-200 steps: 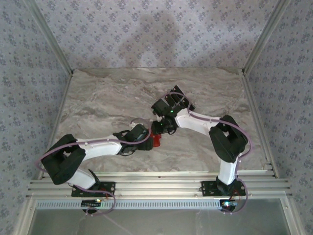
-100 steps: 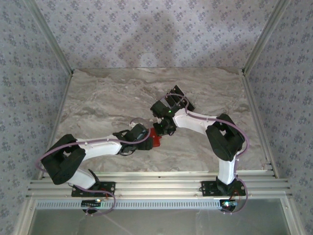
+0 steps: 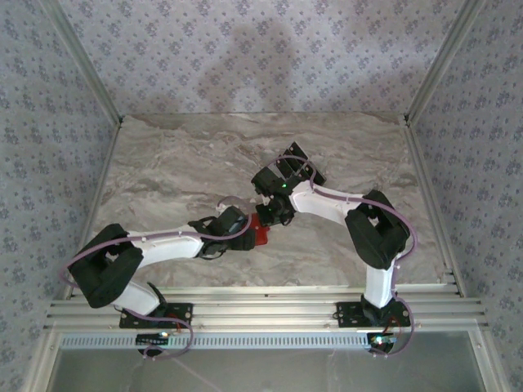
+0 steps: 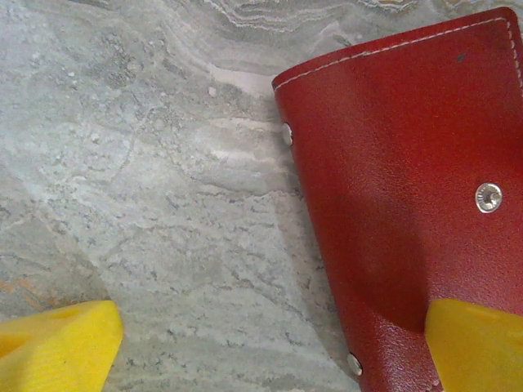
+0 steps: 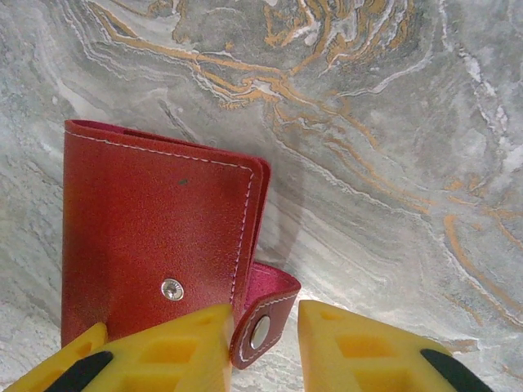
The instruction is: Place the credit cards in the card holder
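Observation:
The card holder (image 5: pixel 151 229) is a red wallet lying closed on the marble table, seen between the two arms in the top view (image 3: pixel 260 233). Its snap strap (image 5: pixel 263 320) curls off the right edge and stands between the yellow fingers of my right gripper (image 5: pixel 263 347). The strap touches the left finger (image 5: pixel 176 351), and a gap separates it from the right finger (image 5: pixel 359 347). My left gripper (image 4: pixel 270 351) is wide open. Its right finger (image 4: pixel 478 347) rests over the card holder's near corner (image 4: pixel 409 180) and its left finger (image 4: pixel 53 347) hangs over bare table. The credit cards are out of view.
The marble table (image 3: pixel 180 163) is bordered by metal rails (image 3: pixel 245 298) at the near edge and patterned walls at the sides and back. Both forearms cross the table's near middle and meet at the wallet.
The right wrist has barely moved over the wallet, and the wallet has stayed in place. The left arm has stayed still.

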